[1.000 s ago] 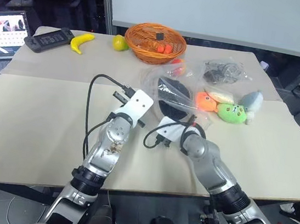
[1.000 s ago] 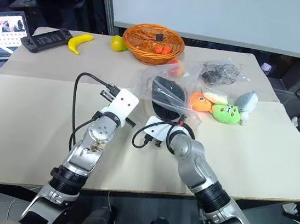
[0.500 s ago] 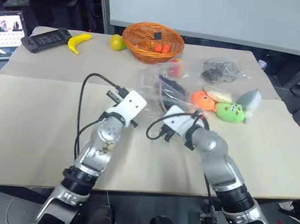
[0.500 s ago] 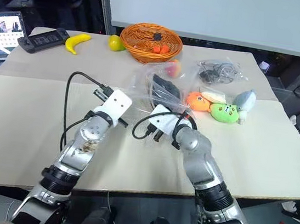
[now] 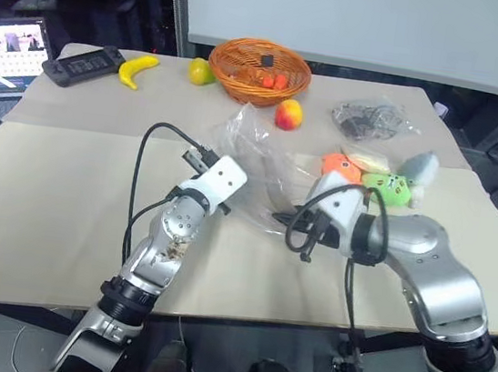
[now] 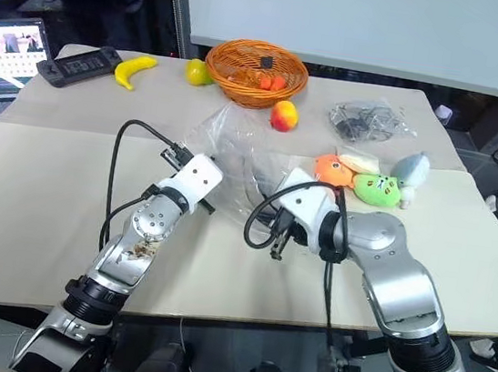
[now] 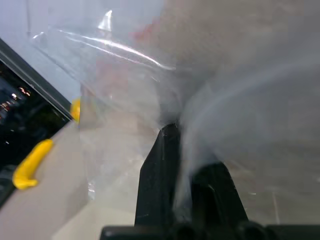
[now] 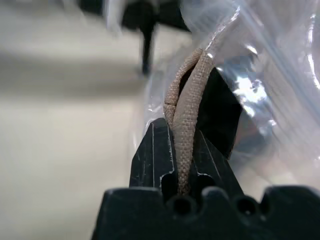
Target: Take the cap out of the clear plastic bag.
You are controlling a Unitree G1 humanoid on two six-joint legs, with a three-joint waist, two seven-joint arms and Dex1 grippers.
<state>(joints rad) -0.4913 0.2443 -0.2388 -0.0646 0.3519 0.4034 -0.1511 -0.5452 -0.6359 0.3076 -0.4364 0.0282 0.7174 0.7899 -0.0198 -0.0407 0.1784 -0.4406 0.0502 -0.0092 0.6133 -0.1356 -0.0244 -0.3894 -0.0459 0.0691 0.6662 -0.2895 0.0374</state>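
Mid-frame over the bench point(image 5: 66, 180): left gripper point(image 7: 175, 145) jaws clenched on clear plastic bag point(image 5: 252, 163), right gripper point(image 8: 184, 145) jaws pinching cap point(image 8: 192, 95).

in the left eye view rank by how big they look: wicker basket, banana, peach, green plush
1. wicker basket, clearly the largest.
2. banana and green plush look alike; the plush lies nearer the camera, so no ranking.
3. peach, the smallest.
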